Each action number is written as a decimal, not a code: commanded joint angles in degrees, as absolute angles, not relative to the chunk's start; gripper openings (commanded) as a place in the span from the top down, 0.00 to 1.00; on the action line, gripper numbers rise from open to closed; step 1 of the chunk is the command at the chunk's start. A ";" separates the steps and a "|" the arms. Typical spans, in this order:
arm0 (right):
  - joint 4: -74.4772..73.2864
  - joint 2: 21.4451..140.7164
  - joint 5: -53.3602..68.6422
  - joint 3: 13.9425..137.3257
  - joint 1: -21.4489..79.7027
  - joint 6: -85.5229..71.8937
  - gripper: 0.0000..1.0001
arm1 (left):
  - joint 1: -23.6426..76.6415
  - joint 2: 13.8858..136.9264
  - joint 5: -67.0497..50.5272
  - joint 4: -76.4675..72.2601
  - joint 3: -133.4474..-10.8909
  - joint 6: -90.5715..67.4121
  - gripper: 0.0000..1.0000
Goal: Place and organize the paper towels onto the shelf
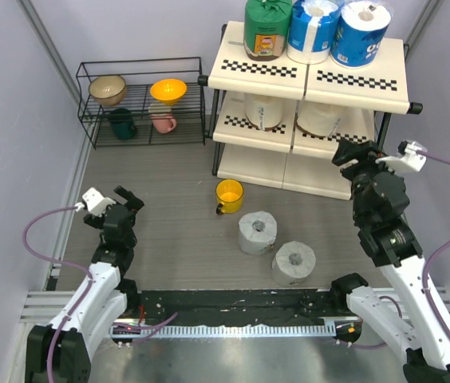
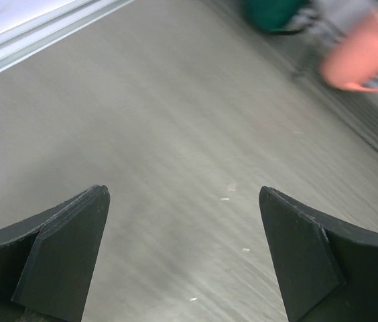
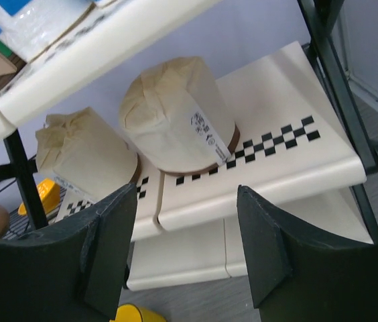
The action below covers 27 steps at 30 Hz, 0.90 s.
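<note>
The shelf (image 1: pixel 353 84) stands at the back right. Its top tier holds a green-wrapped roll (image 1: pixel 267 28) and two blue-and-white rolls (image 1: pixel 313 30) (image 1: pixel 361 33). The middle tier holds two cream rolls (image 1: pixel 264 111) (image 1: pixel 318 118), also in the right wrist view (image 3: pixel 179 117) (image 3: pixel 85 157). Two grey-white rolls (image 1: pixel 257 232) (image 1: pixel 294 262) stand on the floor. My right gripper (image 1: pixel 351 155) is open and empty just in front of the middle tier (image 3: pixel 263 168). My left gripper (image 1: pixel 125 199) is open and empty over bare floor at the left.
A yellow cup (image 1: pixel 228 195) stands on the floor in front of the shelf's left end. A low black wire rack (image 1: pixel 141 100) at the back left holds a tan bowl, a yellow bowl, a green mug and a pink mug (image 2: pixel 363 57). Grey walls enclose both sides.
</note>
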<state>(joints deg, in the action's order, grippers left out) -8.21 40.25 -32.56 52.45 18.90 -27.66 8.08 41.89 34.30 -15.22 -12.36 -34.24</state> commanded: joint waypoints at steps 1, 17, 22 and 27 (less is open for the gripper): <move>-8.70 34.81 -25.07 47.48 18.55 -30.58 0.33 | 7.56 42.09 43.96 -1.67 -16.95 -45.27 0.00; -15.38 27.95 -20.05 40.34 18.63 -34.80 0.33 | 7.56 45.35 33.41 -5.63 -17.14 -43.06 0.00; -15.38 27.86 -19.60 39.64 18.63 -35.51 0.33 | 7.47 56.21 25.24 1.56 -25.30 -42.36 0.00; -13.28 25.24 -21.00 37.18 18.63 -38.14 0.33 | 7.56 68.80 17.50 5.09 -34.08 -43.33 0.00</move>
<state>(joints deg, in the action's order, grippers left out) -16.25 27.73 -20.36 38.87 18.74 -35.24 7.75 62.24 25.61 1.41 -27.88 -42.04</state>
